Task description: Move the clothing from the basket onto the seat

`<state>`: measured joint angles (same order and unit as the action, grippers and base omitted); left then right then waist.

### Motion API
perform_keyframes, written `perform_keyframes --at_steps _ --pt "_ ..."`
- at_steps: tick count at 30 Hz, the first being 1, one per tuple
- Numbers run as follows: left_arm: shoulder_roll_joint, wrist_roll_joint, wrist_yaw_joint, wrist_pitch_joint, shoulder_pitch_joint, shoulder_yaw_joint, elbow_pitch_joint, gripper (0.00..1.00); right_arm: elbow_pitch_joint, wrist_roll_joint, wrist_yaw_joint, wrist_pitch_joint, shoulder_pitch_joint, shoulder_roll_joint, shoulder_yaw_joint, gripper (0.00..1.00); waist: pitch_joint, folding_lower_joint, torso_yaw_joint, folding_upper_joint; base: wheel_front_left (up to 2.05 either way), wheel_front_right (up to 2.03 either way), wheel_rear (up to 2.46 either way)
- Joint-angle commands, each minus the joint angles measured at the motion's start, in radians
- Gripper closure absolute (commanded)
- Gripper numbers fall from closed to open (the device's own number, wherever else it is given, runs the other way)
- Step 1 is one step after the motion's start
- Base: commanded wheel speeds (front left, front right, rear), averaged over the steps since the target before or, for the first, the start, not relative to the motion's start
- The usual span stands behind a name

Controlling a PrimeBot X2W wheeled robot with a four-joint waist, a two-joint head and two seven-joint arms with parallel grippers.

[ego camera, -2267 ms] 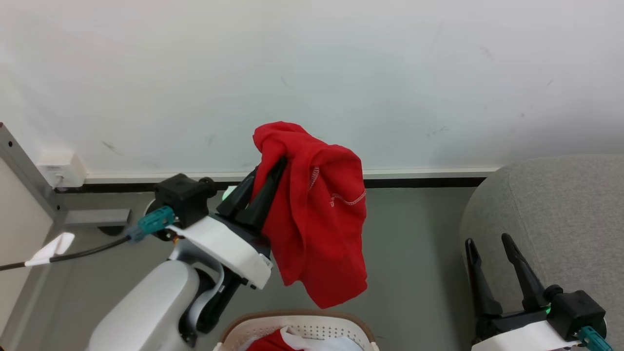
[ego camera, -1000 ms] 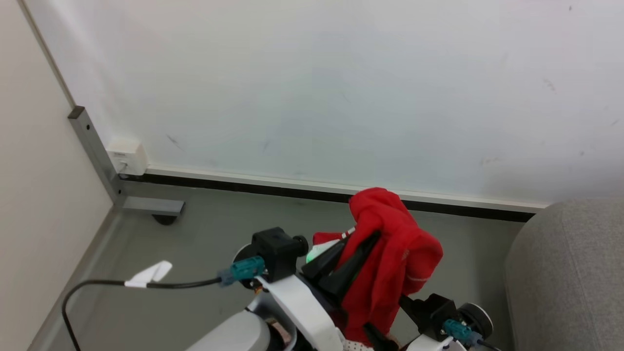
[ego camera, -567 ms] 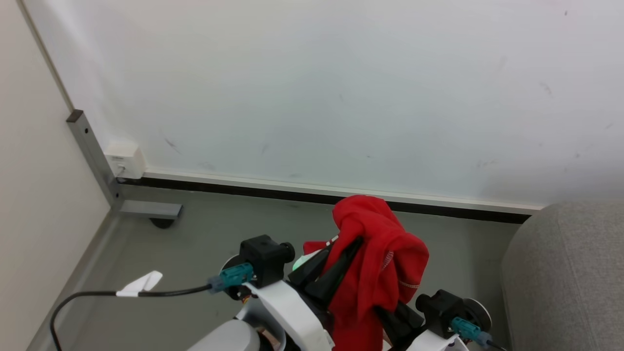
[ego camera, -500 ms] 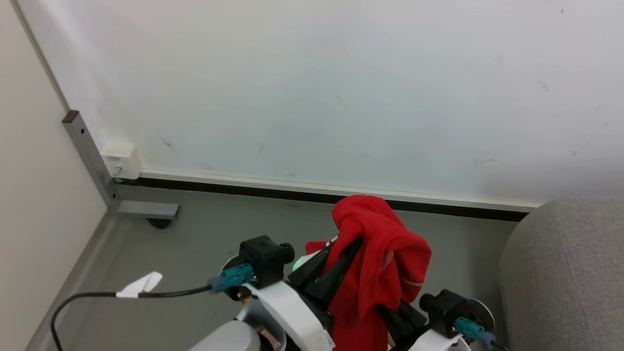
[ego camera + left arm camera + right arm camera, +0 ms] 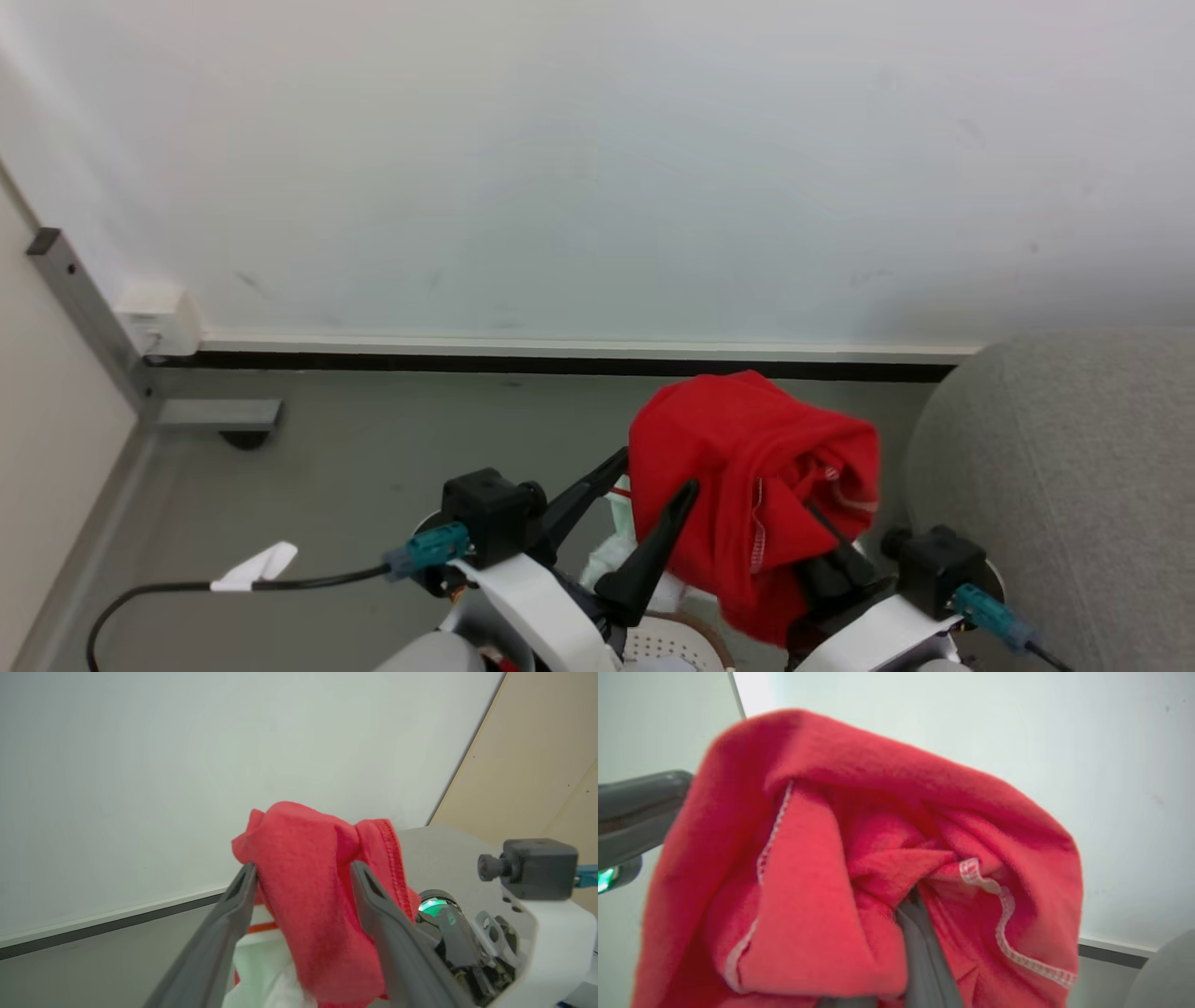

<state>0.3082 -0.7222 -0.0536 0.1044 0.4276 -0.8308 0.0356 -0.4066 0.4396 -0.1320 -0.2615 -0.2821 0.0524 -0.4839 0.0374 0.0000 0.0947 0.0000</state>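
Note:
A red piece of clothing point(image 5: 747, 467) with pale stitching hangs bunched in the air left of the grey seat point(image 5: 1064, 467). My right gripper point(image 5: 822, 537) is shut on it from below, its fingers buried in the folds point(image 5: 916, 905). My left gripper point(image 5: 653, 476) stands open beside it, and the cloth point(image 5: 308, 877) still bulges between its spread fingers point(image 5: 233, 914). The basket point(image 5: 695, 630) shows as a slice of perforated cream wall and brown rim at the bottom edge, with pale fabric point(image 5: 611, 555) above it.
A white wall with a black skirting strip point(image 5: 523, 364) runs across the back above the grey floor. A grey metal post point(image 5: 84, 308) with a foot and a white wall box point(image 5: 159, 317) stand at the left. A black cable point(image 5: 187, 588) trails from my left wrist.
My left gripper has opened and let go of the red garment, which my right gripper now holds. The garment sits further right, nearer the seat. The camera has shifted too.

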Motion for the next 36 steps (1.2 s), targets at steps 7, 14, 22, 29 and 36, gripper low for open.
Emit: perform_keyframes --at_steps 7,14,22,29,36 --pt "0.004 0.009 0.009 0.05 -0.023 -0.005 0.01 0.0 0.077 -0.012 0.002 -0.004 0.022 0.036 0.106 1.0 -0.034 0.0 -0.114 0.0 0.0 0.0 0.0" --pt "0.02 0.038 0.012 0.083 -0.024 -0.009 0.012 0.0 0.132 -0.009 0.002 -0.003 0.048 0.056 0.225 1.0 -0.044 0.0 -0.245 0.0 0.0 0.0 0.0" --pt "0.018 0.077 0.033 0.12 -0.008 -0.031 0.013 0.0 0.192 -0.029 0.002 0.02 0.099 0.077 0.33 1.0 -0.061 0.0 -0.375 0.0 0.0 0.0 0.0" --pt "0.02 0.1 0.04 0.132 0.002 -0.035 0.039 0.0 0.256 -0.043 0.002 0.044 0.125 0.077 0.383 1.0 -0.092 0.0 -0.437 0.0 0.0 0.0 0.0" --pt "0.016 0.111 0.046 0.138 0.02 -0.037 0.047 0.0 0.295 -0.007 0.002 0.06 0.123 0.051 0.397 1.0 -0.122 0.0 -0.434 0.0 0.0 0.0 0.0"
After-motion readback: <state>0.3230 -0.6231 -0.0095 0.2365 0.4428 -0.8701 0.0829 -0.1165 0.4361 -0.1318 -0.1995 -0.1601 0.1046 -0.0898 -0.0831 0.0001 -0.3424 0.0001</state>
